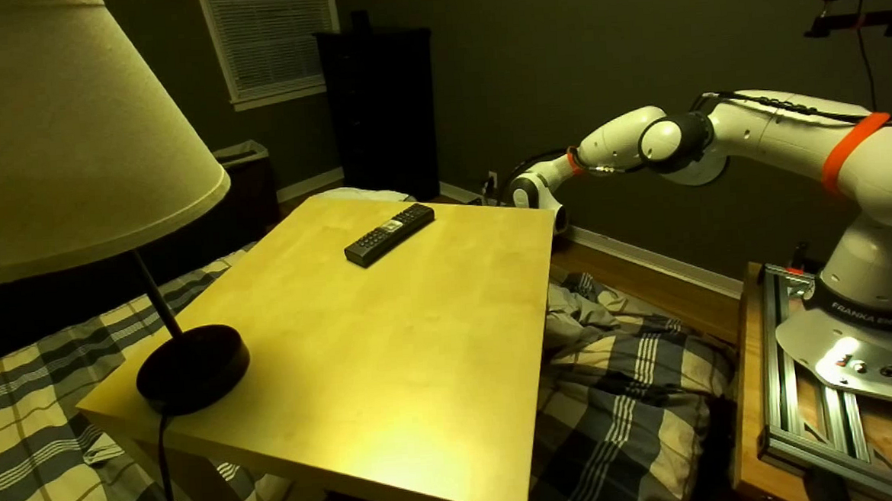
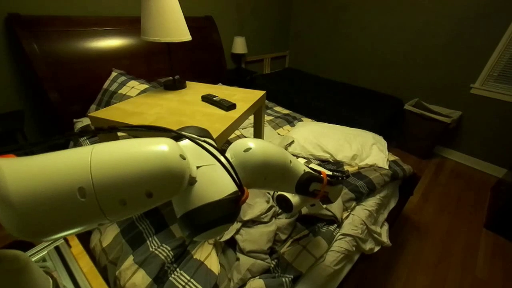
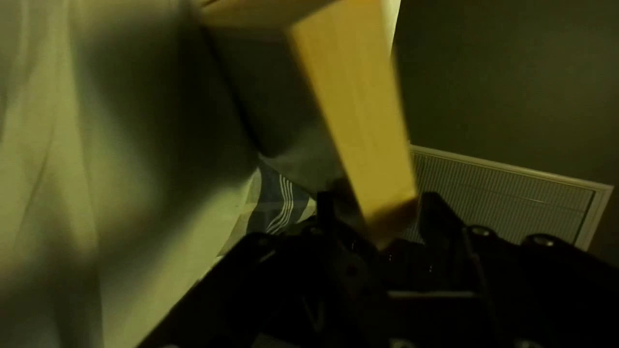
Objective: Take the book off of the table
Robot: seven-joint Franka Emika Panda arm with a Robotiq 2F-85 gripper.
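The book does not show in any view. The table (image 1: 389, 337) has a smooth yellowish-tan top and stands on the bed; it also shows in an exterior view (image 2: 160, 108). In the wrist view a blurred yellow wooden part of the table (image 3: 360, 111), a leg or edge, reaches down between the fingertips of my gripper (image 3: 378, 203). The fingers are dark and spread apart. I cannot tell whether they touch the wood. In both exterior views the fingers are hidden: behind the table's far corner in an exterior view, and behind the arm's wrist (image 2: 308, 204) in an exterior view.
A black remote (image 1: 390, 235) lies on the tabletop. A lamp with a black base (image 1: 193, 368) stands at a table corner. A plaid-covered bed (image 1: 621, 379) lies around and under the table. A white pillow (image 2: 340, 144) lies beside the table.
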